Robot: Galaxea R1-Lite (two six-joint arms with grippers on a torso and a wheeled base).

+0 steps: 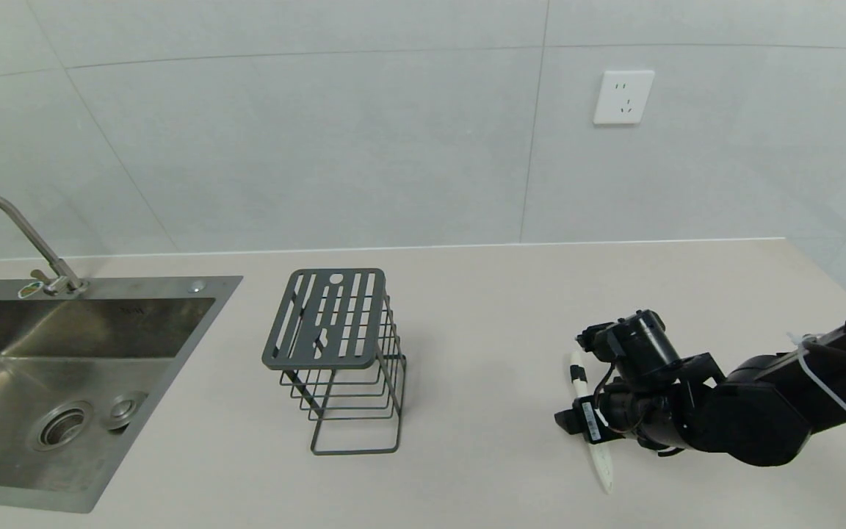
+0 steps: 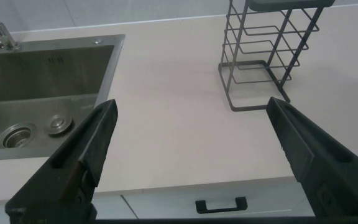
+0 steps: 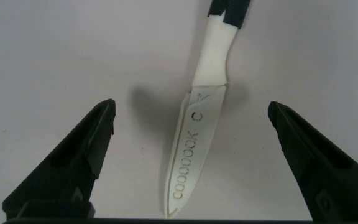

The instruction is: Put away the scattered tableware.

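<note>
Sink [image 1: 107,330] is set into the worktop [image 1: 482,308] at far left, with the faucet [image 1: 23,220] at its back edge and 2 drain fittings in the basin floor. In the left wrist view, the left gripper [image 2: 191,102] hangs wide open over bare worktop near the front edge, in front of the stretch between sink and rack. Its 2 fingers [image 2: 92,149] are far apart and nothing is between them. A drawer handle [image 2: 220,205] sits on the cabinet front below that edge.

A dark wire rack [image 1: 335,345] with a slotted top plate stands upright mid-worktop, just right of the sink and well apart from the knife.

1 white knife [image 1: 601,459] with a black band on the handle lies flat on the worktop right of the rack. Handle end points toward the wall, blade tip toward the front edge. The right gripper [image 1: 581,382] is directly over it, spread wide. In the right wrist view the knife [image 3: 194,143] lies between the 2 fingers [image 3: 86,155], with clear gaps on both sides. No contact, nothing gripped.

A wall socket [image 1: 623,96] is on the tiles above the right part of the worktop.
</note>
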